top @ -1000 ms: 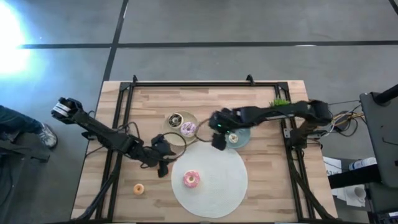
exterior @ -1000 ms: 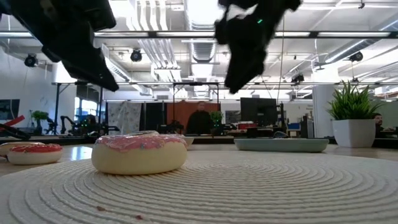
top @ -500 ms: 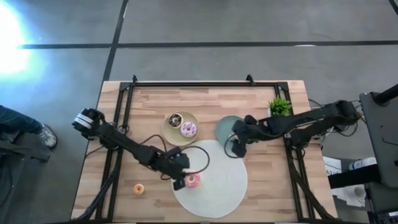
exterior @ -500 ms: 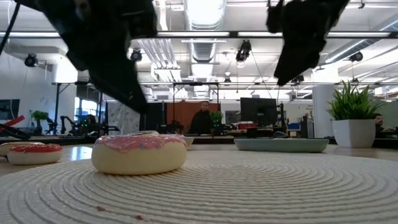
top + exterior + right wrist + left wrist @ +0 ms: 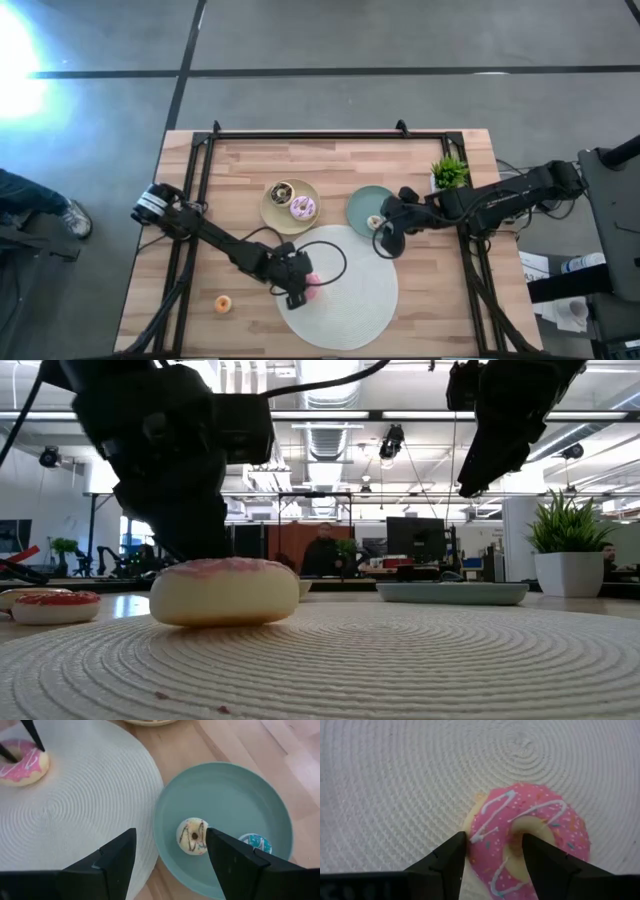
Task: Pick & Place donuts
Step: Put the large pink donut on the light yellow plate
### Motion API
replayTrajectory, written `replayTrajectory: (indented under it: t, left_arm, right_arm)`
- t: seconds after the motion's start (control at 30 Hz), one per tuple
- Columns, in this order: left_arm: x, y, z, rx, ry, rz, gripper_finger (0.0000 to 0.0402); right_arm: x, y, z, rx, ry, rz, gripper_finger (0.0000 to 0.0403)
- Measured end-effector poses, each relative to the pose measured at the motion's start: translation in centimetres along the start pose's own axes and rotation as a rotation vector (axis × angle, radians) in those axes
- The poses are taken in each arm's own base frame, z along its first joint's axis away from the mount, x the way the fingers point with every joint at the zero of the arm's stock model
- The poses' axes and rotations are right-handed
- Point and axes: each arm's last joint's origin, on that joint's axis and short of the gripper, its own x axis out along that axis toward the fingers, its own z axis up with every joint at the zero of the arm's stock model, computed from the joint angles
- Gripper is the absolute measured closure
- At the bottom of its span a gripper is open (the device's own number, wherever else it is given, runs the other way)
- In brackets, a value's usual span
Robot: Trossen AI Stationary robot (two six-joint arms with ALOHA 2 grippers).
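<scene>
The bright pink donut is tipped slightly off the white round mat. My left gripper is down on it, astride one side of the ring. My right gripper is open and empty, hanging above the mat's far right rim beside the teal plate. The plate holds a cream mini donut and a blue mini donut. The chocolate donut and the pale pink-white donut lie on the beige plate. An orange mini donut lies on the bare wood. My left gripper comes at the pink donut from above, pointing down. One finger stands in the hole and the other is against the outer edge, with that side of the ring between them. The donut's underside is raised slightly off the mat.
A small potted plant stands at the far right, behind the right arm. A red-pink mini donut shows at the left in the low view. The black frame rails run along the table's edges. Bare wood lies near right and far left.
My left gripper has gone toward the table's right and near edges and come down onto the pink donut, which has shifted slightly in the low view. My right gripper has drawn back from the teal plate's left side toward the table's right.
</scene>
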Motion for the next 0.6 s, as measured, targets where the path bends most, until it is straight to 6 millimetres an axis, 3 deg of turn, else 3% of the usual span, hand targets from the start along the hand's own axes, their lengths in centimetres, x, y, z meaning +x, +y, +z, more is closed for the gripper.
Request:
replayTrajectory:
  t: [0.23, 0.43, 0.53, 0.6]
  left_arm:
    - [0.3, 0.2, -0.1, -0.028, -0.003, 0.029, 0.0274]
    - [0.0, 0.1, 0.1, -0.035, -0.009, 0.036, 0.0378]
    - [-1.5, -0.1, 1.1, -0.043, -0.035, 0.036, 0.0393]
    - [-3.8, -0.1, 2.4, -0.041, -0.076, 0.051, 0.0397]
  right_arm:
    - [0.0, 0.1, 0.0, -0.007, 0.001, 0.001, 0.0172]
    - [0.0, 0.0, -0.1, -0.007, -0.002, -0.008, 0.0172]
    - [0.0, 0.0, 0.0, -0.006, -0.01, -0.021, 0.0172]
    - [0.0, 0.0, 0.0, -0.006, -0.012, -0.022, 0.0172]
